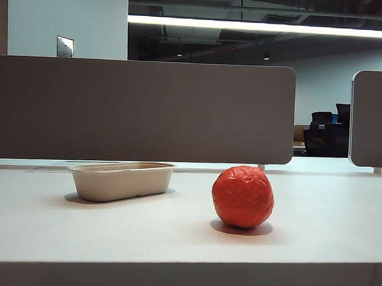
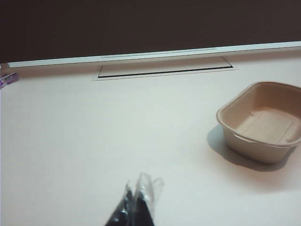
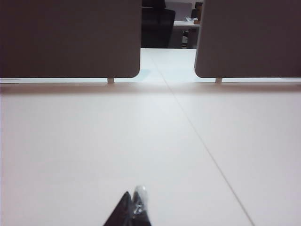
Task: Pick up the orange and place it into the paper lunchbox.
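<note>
we see the orange resting on the white table, right of the paper lunchbox and well apart from it. the left gripper hangs over bare table near the lunchbox, its 2 fingers seemingly pressed together, holding nothing. the right gripper is closed, empty, over bare table.

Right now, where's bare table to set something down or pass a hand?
Free: the strip between paper lunchbox and orange, the front edge ahead of both, and the white table right of the orange. Nothing is crowded. Left gripper and right gripper, both shut, sit over bare table.
</note>
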Tool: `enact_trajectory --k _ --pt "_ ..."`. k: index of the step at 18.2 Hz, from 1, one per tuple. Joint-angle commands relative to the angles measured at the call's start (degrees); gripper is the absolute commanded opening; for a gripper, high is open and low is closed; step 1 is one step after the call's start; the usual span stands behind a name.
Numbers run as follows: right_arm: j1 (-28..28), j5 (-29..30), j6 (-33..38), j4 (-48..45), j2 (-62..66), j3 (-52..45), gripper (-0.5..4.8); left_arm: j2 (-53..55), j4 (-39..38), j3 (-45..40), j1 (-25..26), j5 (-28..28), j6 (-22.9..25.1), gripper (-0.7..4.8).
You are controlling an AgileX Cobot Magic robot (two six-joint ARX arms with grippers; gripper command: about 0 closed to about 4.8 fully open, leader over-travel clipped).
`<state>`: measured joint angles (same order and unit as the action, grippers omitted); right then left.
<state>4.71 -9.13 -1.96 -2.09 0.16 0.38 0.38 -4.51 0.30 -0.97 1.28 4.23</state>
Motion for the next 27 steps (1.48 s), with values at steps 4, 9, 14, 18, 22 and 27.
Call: enact_trajectory --k 4,9,14,18,22,27 --pt "-4.5 11.5 1.8 1.1 0.0 -0.2 -0.05 -0.2 0.7 -0.1 -0.1 0.0 -0.2 -0.05" --pt "-4.3 11.6 2.4 0.6 0.0 1.2 -0.06 -0.2 1.0 0.1 -0.1 -0.7 -0.5 -0.05" --pt "-4.1 8.7 3.5 10.2 3.0 15.8 -0.06 -0.2 0.0 7.4 -0.1 -0.6 -12.2 -0.05" --pt "-4.1 11.0 3.5 11.3 9.0 23.2 -0.06 1.5 -6.1 15.9 -0.1 -0.6 -12.2 -0.05" --pt "-4.0 16.2 3.5 12.3 16.9 29.9 -0.06 7.3 -8.4 24.1 -0.1 -2.1 -12.2 -0.05" --pt "-3.5 23.3 6.9 14.0 31.2 40.0 -0.06 25.2 -11.5 39.6 -0.1 -10.7 -12.2 -0.05"
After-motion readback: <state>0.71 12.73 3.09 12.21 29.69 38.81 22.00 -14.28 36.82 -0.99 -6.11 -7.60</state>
